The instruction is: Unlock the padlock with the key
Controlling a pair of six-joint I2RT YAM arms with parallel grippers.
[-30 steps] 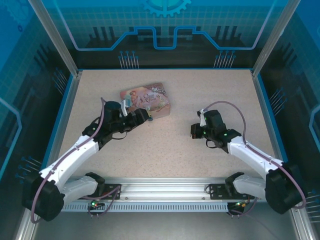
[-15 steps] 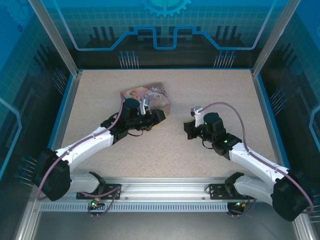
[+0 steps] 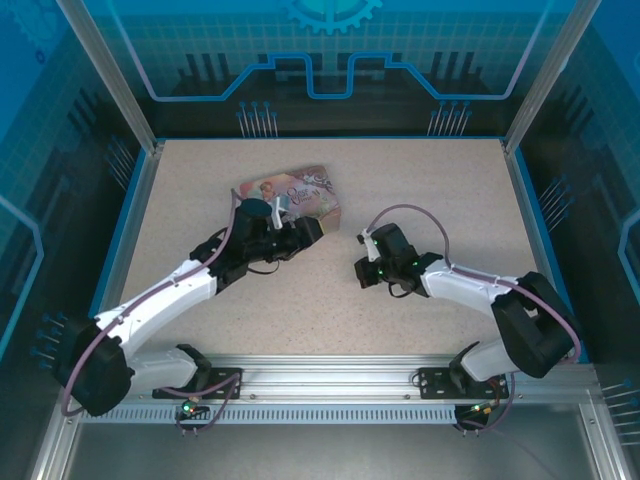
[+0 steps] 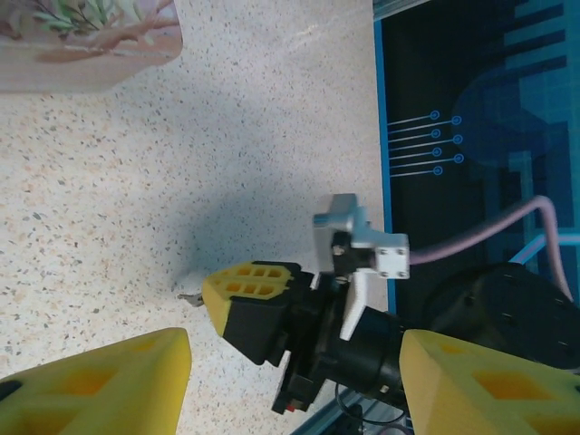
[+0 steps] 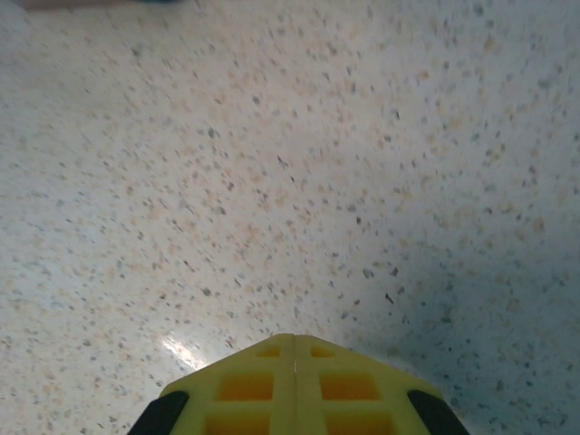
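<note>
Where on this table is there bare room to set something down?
Bare: the far right of the table, between the pink tin and the right wall; also the near strip before the rail. Crowded: the middle, where the left gripper by the tin faces the right gripper.

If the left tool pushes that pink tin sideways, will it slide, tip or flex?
The pink tin lies flat and low on the speckled table, so it would probably slide rather than tip. Its printed lid looks smooth in the left wrist view, so pads may slip on it. Its edges hold an even shape, so it is likely rigid, not floppy.
</note>
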